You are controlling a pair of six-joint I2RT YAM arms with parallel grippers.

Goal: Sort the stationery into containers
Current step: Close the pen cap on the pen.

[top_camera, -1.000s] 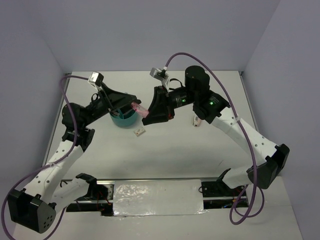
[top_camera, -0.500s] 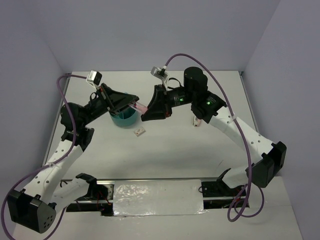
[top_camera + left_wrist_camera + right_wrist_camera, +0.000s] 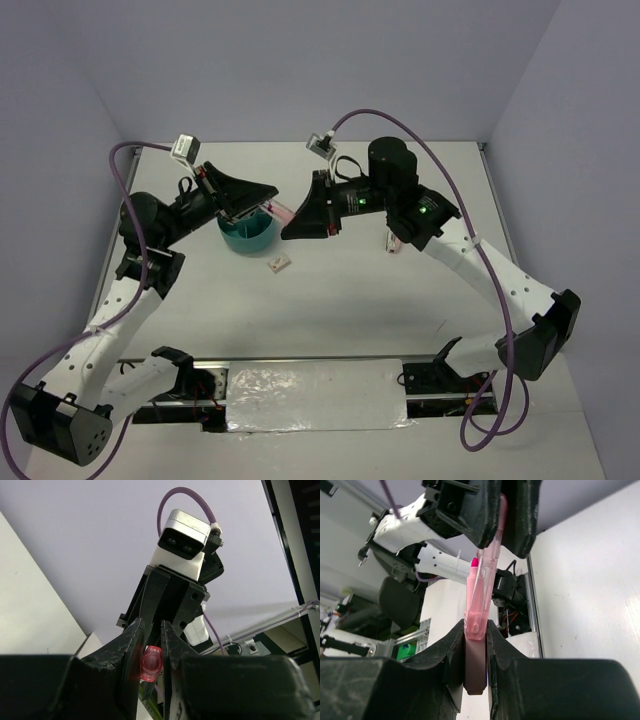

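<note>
A pink marker (image 3: 283, 213) hangs in the air between both grippers, just above and right of the round teal organizer (image 3: 248, 236). My right gripper (image 3: 292, 226) is shut on one end of the pink marker (image 3: 482, 590), which points away from it into my left gripper's fingers (image 3: 520, 515). My left gripper (image 3: 266, 204) is shut on the other end, whose round pink tip (image 3: 151, 664) sits between its jaws. A whitish-tan piece (image 3: 278, 264) lies on the table in front of the organizer.
A small pale item (image 3: 393, 243) lies on the table under the right arm's forearm. Grey walls close in the table on three sides. The right wrist camera (image 3: 182, 535) faces the left wrist view at close range.
My left gripper has closed on the free end of the marker held by my right gripper. Both grippers have shifted slightly toward the far side.
</note>
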